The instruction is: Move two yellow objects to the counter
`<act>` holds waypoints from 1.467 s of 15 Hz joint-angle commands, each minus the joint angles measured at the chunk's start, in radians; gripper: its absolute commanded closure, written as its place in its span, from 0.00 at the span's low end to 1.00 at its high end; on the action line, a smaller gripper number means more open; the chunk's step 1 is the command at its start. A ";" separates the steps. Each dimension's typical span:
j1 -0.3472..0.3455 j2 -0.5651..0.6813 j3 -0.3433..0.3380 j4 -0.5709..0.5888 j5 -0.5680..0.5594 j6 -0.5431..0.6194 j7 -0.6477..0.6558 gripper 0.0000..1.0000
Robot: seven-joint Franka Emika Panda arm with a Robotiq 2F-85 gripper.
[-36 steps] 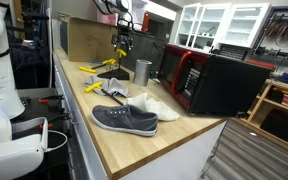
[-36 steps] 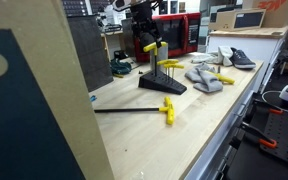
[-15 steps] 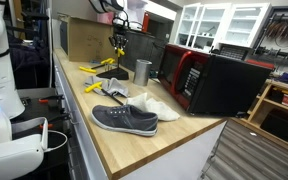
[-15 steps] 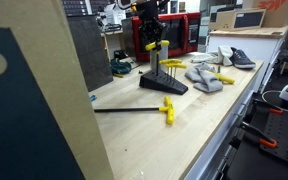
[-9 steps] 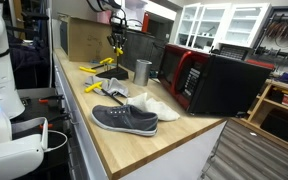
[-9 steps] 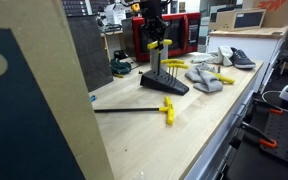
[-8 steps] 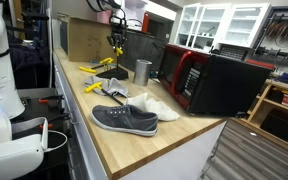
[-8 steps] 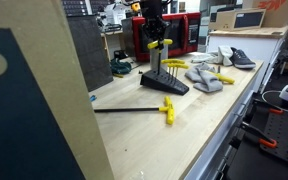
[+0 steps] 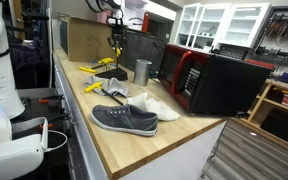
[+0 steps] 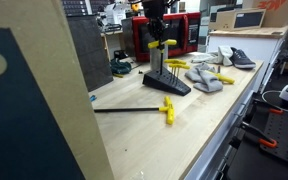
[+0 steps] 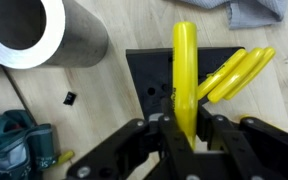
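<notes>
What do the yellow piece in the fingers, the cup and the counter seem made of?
The yellow piece looks like glossy moulded plastic: smooth, with highlights. The cup seems brushed metal, likely steel, with a dull grey sheen. The counter is matte light wood, grain showing.

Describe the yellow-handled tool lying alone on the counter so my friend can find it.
Start at the long wooden counter and find the black stand on it. In front of the stand, nearer the camera, the yellow-handled tool lies alone; unlike the yellow pieces on the stand, its long black shaft lies flat on the wood.
</notes>
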 commanded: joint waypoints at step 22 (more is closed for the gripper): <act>-0.042 -0.010 -0.001 0.020 0.114 0.010 -0.361 0.94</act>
